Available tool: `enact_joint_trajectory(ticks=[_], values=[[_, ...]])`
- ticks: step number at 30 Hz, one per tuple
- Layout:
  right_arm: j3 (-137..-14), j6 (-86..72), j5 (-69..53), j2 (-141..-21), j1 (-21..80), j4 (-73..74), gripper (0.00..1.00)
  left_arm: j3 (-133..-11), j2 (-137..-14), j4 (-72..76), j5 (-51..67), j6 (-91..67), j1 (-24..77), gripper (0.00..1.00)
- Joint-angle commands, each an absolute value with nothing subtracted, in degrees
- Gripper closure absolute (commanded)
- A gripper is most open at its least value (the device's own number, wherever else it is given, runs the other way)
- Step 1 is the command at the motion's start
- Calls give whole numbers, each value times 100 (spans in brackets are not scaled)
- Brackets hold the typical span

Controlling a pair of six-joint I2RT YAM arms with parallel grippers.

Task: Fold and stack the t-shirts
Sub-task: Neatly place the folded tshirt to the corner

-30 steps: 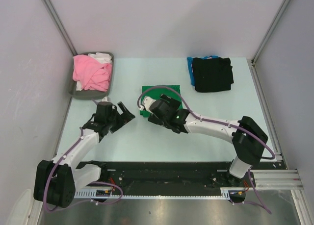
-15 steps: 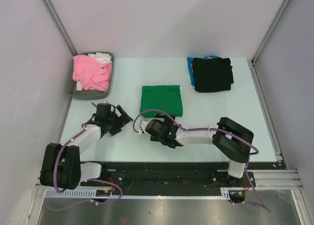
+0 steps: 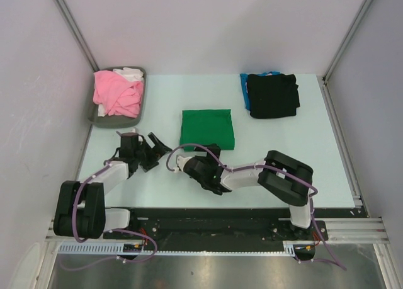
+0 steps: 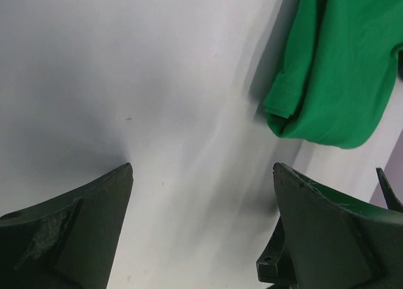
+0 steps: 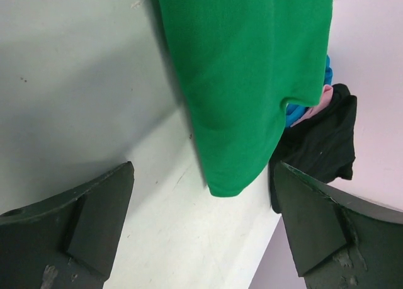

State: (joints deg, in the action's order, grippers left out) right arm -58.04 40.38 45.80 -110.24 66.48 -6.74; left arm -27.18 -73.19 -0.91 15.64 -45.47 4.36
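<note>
change: right hand (image 3: 172,162) drawn back lower-centre off green t-shirt (image 3: 207,128); left hand (image 3: 155,150) still lower left | hands: both spread open, empty | place: folded, mid-frame on bench (image 3: 296,150) | judgement: fold done, stacking onto black t-shirt (image 3: 272,95) upper right remains

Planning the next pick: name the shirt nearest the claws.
The green shirt, folded mid-table; the black one lies back right, the pink one in the tray.

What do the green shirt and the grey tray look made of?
Green shirt: soft matte knit, likely cotton, going by the fine weave and the limp folded edges in both wrist views. Tray: dark grey with a smooth, rigid rim, probably plastic.
</note>
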Motion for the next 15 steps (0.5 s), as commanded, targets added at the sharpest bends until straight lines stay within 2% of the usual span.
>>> enact_joint_trajectory(ticks=[1,4,8,11,12,15], values=[[-5687,3342,4369,-10540,6724,-195,0,-2383,-7112,306,2371,-4570,614,3],[-5695,2402,4210,-9670,6671,412,0,-2750,-6892,-130,2041,-4264,1430,4],[-5756,1145,3938,-8545,6391,1281,0,-3470,-6750,-1297,340,-3719,2967,3],[-5783,-416,3412,-7544,5822,2046,0,-3927,-6697,-1871,-549,-3412,3627,3],[-5783,-657,2914,-6993,5627,2204,0,-4181,-6715,-2011,-754,-3297,3786,4],[-5783,-1238,1702,-6374,4730,2505,0,-4813,-6951,-2583,-1352,-2840,4349,4]])
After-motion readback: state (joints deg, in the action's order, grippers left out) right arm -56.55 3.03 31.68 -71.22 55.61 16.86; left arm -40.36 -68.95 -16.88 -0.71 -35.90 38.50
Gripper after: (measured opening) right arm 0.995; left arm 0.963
